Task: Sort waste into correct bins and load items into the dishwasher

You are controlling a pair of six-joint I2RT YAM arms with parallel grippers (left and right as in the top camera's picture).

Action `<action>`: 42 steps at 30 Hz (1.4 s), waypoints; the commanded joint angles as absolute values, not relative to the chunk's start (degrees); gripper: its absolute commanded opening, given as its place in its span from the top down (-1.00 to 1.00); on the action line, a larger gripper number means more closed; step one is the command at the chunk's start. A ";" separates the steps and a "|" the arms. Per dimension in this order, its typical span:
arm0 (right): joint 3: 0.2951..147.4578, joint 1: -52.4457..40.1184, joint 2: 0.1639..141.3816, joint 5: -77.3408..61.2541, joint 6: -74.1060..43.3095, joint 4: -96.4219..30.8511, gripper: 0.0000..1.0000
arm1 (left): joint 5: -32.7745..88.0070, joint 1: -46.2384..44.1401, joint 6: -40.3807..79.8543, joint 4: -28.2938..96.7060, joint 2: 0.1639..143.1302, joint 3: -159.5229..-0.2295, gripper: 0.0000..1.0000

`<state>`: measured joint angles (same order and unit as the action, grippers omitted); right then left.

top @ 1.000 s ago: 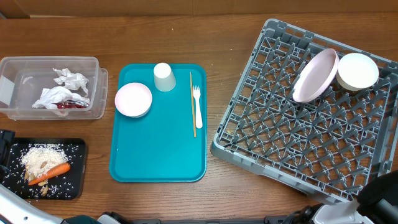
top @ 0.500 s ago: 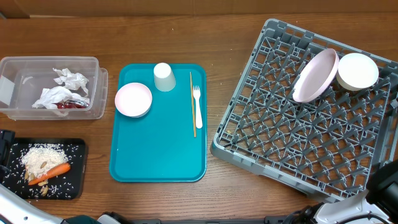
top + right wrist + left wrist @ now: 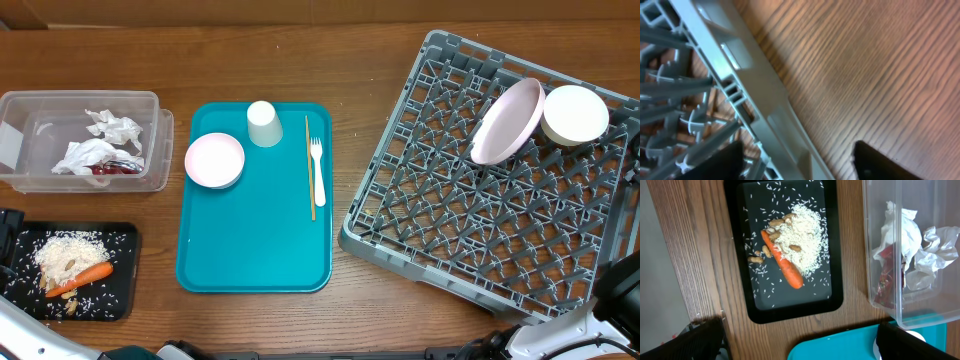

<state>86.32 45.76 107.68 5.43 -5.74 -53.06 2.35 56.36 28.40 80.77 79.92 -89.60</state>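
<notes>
White napkins (image 3: 100, 140) and a red wrapper (image 3: 112, 168) lie in the clear tub (image 3: 40, 100). Rice (image 3: 65, 250) and a carrot (image 3: 85, 277) sit in the black tray (image 3: 120, 240). On the teal tray (image 3: 255, 230) are a pink plate (image 3: 214, 159), a white cup (image 3: 264, 122), a wooden stick (image 3: 310, 170) and a fork (image 3: 318, 175). The grey rack (image 3: 480, 220) holds a pink plate (image 3: 507, 122) and a white bowl (image 3: 574, 114). My left gripper (image 3: 800, 345) hangs wide open and empty above the black tray (image 3: 835, 305). My right gripper (image 3: 800, 165) is open, one finger on each side of the rack's rim (image 3: 755, 100), with gaps.
Peanuts (image 3: 757, 257) lie beside the carrot (image 3: 782, 260) in the black tray. The tub's wall (image 3: 870, 240) stands close to the tray's right side in the left wrist view. Bare wood table (image 3: 880, 65) lies outside the rack's rim. The right arm (image 3: 620, 305) fills the lower right corner.
The right arm's dark bulk has shifted slightly up and toward the right edge of the overhead view. Nothing on the trays, in the tub or in the rack has moved.
</notes>
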 commanded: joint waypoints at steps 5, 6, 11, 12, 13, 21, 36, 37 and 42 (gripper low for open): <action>86.15 46.09 111.37 5.96 -5.67 -52.16 -0.23 | 2.59 56.60 28.75 80.75 79.42 -89.71 -1.00; 86.15 46.09 111.98 5.96 -5.67 -52.03 -0.23 | 2.59 56.60 28.75 80.75 79.40 -89.71 -1.00; 86.15 46.09 112.46 5.76 -4.12 -50.22 -0.13 | 2.59 56.60 28.75 80.75 79.40 -89.71 -0.99; 86.15 46.11 112.46 5.76 -3.86 -49.89 -0.10 | 2.59 56.60 28.75 80.75 79.42 -89.71 -0.99; 86.15 46.11 112.46 5.69 -3.29 -49.54 0.02 | 2.59 56.60 28.75 80.75 79.42 -89.71 -1.00; 86.15 46.09 112.46 2.59 -1.98 -44.45 0.75 | 2.59 56.60 28.75 80.75 79.42 -89.71 -1.00; 86.15 46.09 112.46 -0.12 -1.13 -37.34 0.76 | 2.59 56.60 28.75 80.75 79.40 -89.71 -1.00; 86.15 46.11 112.46 -0.12 -1.39 -37.56 0.78 | 2.59 56.60 28.75 80.75 79.40 -89.71 -0.99; 86.17 46.19 112.46 0.08 -3.42 -39.13 0.92 | 2.59 56.60 28.75 80.75 79.42 -89.71 -1.00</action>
<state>85.38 45.76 113.03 0.08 -0.05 -38.17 2.35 56.36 28.40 80.77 79.92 -89.60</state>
